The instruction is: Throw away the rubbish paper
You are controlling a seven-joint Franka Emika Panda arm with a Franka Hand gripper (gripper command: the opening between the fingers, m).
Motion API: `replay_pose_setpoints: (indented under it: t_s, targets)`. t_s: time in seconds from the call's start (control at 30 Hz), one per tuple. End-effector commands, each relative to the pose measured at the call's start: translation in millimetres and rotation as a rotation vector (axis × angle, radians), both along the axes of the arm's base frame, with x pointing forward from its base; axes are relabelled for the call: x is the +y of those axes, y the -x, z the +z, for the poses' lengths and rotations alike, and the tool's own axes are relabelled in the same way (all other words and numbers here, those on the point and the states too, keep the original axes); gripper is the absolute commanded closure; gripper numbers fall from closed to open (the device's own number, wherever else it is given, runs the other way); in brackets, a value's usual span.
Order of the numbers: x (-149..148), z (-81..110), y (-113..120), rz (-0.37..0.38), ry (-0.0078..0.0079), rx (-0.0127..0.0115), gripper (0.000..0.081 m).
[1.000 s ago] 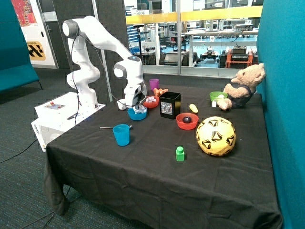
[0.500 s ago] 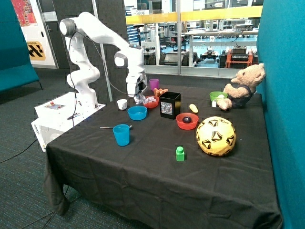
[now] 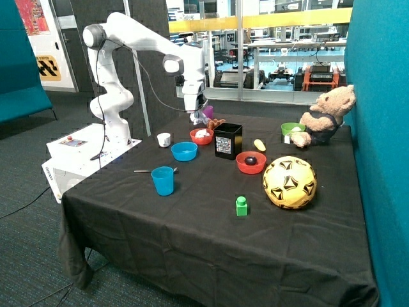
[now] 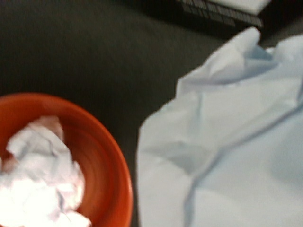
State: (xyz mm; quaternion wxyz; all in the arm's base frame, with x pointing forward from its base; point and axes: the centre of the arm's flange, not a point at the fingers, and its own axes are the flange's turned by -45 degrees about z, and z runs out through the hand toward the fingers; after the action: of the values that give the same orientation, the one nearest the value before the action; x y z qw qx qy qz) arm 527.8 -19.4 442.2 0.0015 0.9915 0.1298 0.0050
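While the hand (image 3: 194,115) is raised above the table, clenched on a wad of paper (image 4: 222,142), the carry to the bin is the step in hand.

From the wrist, the paper fills much of the view, creased and loose at its edges, so the grip is judged sound but the wad may trail. Directly below sits a red bowl (image 3: 202,136) holding a second wad (image 4: 40,179), not yet removed. Just beside that bowl stands the black bin (image 3: 228,140), open at the top. Recommended: keep the hand closed, hold height to clear the bowl rim and bin wall, centre over the opening, then release. The blue bowl (image 3: 184,151) nearby appears empty. Risk: paper catching the bin edge and falling on the table (image 3: 192,217).
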Motion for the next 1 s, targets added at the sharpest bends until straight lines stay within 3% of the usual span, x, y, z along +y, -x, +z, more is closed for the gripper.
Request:
replay_pose_setpoints:
  t_s: [0.0,0.53,0.97]
  targets:
    - [24,28.1,-42,0.031,-0.0015,0.0103,0.0808]
    - [18,43.4,-93,-0.021,-0.0018,0.0103,0.0808]
    - [15,24.0,-119,-0.034,-0.0019,0.0102,0.0808]
